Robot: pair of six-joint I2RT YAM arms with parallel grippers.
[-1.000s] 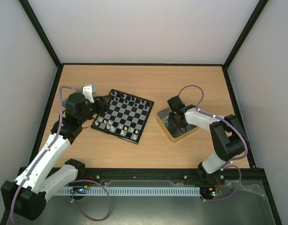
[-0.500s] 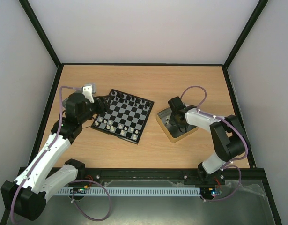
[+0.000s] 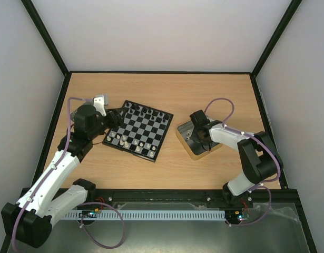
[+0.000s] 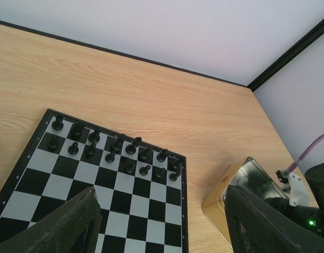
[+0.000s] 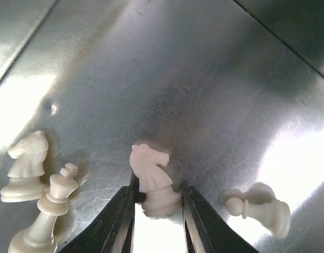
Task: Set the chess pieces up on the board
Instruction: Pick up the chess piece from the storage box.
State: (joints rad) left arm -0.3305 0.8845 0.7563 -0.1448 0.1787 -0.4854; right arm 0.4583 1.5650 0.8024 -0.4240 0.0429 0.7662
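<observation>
**Counter** (image 3: 172, 95): light wood, carrying the board and a tray.

**Board** (image 3: 139, 129): lies flat left of centre, turned slightly askew. Black chessmen (image 4: 114, 150) stand in its two far rows. White chessmen (image 3: 131, 141) stand along the near rows, with gaps among them.

**Tray** (image 3: 185, 129): wood-rimmed with a silver metal floor, right of the board and well apart from it.

**Left claw** (image 4: 162, 226): fingers spread wide and holding nothing, poised over the board's left side.

**Right claw** (image 5: 158, 190): down inside the tray, closed on the base of a cream knight (image 5: 149, 174). The knight lies on its side on the metal floor.

**Loose in the tray:**
- A second knight (image 5: 26, 166) lies on its side to the left.
- A king (image 5: 48, 211) is just beside that knight.
- A pawn (image 5: 259, 206) lies on its side to the right.
</observation>
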